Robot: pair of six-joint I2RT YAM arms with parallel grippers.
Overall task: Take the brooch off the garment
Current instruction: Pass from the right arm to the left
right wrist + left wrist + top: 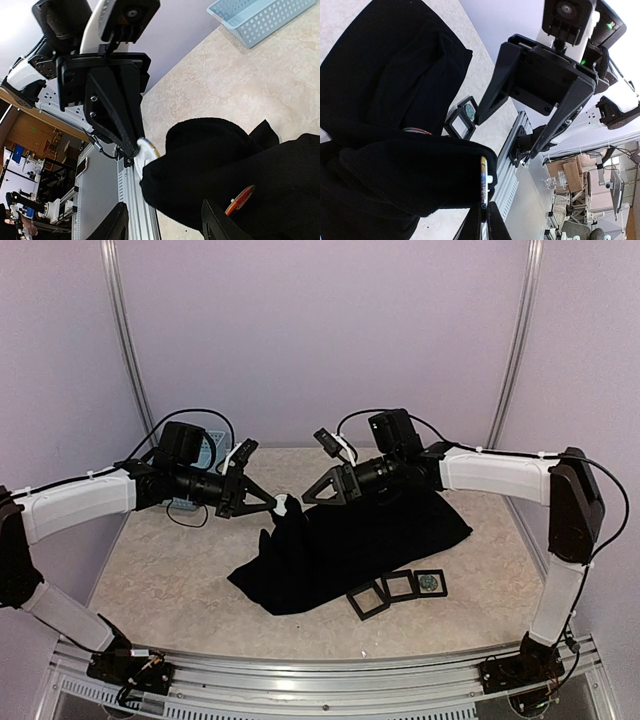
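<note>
The black garment lies heaped on the table, and one corner of it is lifted toward my left gripper. That gripper is shut on a round white brooch, which is still pinned to the lifted fold. In the left wrist view the brooch shows edge-on between the fingertips, against the garment. My right gripper hangs close by, open, with its fingers short of the fold and apart from it. The right wrist view shows the brooch at the cloth's edge.
Another brooch, orange and red, is pinned further along the garment. Three small black square frames lie at the garment's near edge. A light-blue basket stands at the back left, behind my left arm.
</note>
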